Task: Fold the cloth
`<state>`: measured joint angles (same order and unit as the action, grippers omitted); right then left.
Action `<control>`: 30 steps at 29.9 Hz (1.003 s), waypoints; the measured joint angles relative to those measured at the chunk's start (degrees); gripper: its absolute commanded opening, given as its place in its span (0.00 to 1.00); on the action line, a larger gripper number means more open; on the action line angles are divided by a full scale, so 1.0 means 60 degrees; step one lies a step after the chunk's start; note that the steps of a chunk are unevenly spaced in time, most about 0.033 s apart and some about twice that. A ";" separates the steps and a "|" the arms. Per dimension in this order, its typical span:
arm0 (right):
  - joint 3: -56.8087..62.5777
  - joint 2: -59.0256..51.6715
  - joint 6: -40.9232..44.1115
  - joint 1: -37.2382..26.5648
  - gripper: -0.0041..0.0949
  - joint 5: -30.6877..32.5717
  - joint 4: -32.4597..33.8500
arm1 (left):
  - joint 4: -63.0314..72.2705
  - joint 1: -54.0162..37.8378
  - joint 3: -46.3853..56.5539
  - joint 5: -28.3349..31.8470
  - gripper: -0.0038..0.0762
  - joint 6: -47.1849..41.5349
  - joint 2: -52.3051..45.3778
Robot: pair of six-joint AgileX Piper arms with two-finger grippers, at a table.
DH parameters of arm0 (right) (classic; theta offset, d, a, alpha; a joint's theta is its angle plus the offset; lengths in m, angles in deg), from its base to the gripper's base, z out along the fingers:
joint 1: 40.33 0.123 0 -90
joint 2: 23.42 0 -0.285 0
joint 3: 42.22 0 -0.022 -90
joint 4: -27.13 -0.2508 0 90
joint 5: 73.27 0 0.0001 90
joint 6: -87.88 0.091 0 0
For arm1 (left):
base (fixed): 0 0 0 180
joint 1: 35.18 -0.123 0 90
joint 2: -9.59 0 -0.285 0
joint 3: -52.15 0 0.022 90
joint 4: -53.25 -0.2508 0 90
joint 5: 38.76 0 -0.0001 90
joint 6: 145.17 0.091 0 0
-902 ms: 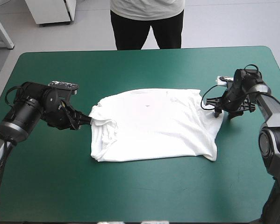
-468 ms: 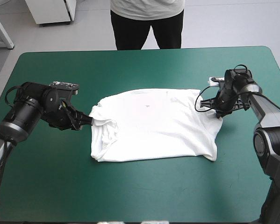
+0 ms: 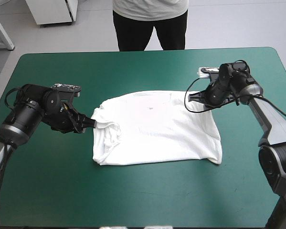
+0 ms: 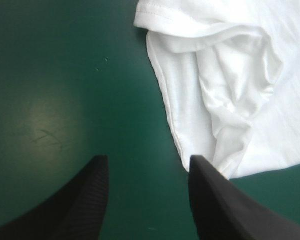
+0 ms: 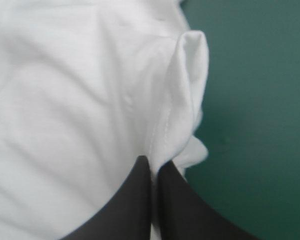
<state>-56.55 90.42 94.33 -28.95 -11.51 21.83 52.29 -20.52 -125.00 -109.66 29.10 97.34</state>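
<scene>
The white short-sleeved T-shirt (image 3: 154, 129) is spread flat at the middle of the teal-green table (image 3: 133, 67). Its sleeve toward the table's right edge is pinched tight by the right gripper (image 5: 152, 162). The left gripper (image 4: 147, 162) is held open beside the other sleeve. The pinched sleeve should be carried low and laid inward smoothly.

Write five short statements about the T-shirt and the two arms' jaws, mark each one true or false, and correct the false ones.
1. The T-shirt lies spread out on the teal-green table. True.
2. The right jaws are open and clear of the T-shirt. False: they are shut on a raised fold of it.
3. The left jaws stand open. True.
4. The left jaws grip a sleeve. False: only bare cover lies between them; the crumpled sleeve is ahead, beside one jaw.
5. The right jaws are at the T-shirt's far right corner. True.
</scene>
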 measured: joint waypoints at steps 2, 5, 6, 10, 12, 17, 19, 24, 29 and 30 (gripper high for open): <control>-0.0013 0.0000 -0.0030 0.0381 0.02 -0.0020 -0.0250 | 0.0038 0.0000 0.0000 0.0000 0.50 0.0000 0.0000; -0.0013 0.0066 -0.0034 0.0902 0.02 -0.0112 -0.0389 | 0.0160 0.0000 0.0000 0.0000 0.50 0.0000 0.0000; -0.0013 0.0107 -0.0034 0.1032 0.02 -0.0160 -0.0414 | 0.0160 0.0000 0.0000 0.0000 0.50 0.0000 0.0000; -0.0013 0.0521 -0.0034 0.1483 0.03 -0.0226 -0.0545 | 0.0213 0.0000 0.0000 0.0000 0.50 0.0000 0.0000; -0.0013 0.0769 -0.0042 0.1546 0.08 -0.0227 -0.0881 | 0.0213 0.0000 0.0000 0.0000 0.50 0.0000 0.0000; -0.0013 0.1311 -0.0400 0.1567 0.41 -0.0236 -0.1788 | 0.0221 0.0000 0.0000 0.0000 0.50 0.0000 0.0000; -0.0013 0.1358 -0.0467 0.1567 0.55 -0.0235 -0.1980 | 0.0221 0.0000 0.0000 0.0000 0.50 0.0000 0.0000; -0.0128 0.1111 -0.0506 0.1567 0.62 -0.0110 -0.2134 | 0.0221 0.0000 0.0000 0.0009 0.49 0.0000 0.0000; -0.0206 0.0001 -0.0438 0.1567 0.60 0.0130 -0.1684 | 0.0221 0.0000 0.0000 0.0009 0.45 0.0000 0.0000; -0.0217 -0.0302 -0.0338 0.1567 0.60 0.0232 -0.1458 | 0.0221 0.0000 0.0000 0.0009 0.44 0.0000 0.0000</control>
<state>-57.85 88.61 92.30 -19.54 -10.11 13.09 53.62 -20.52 -125.00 -109.61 29.10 97.34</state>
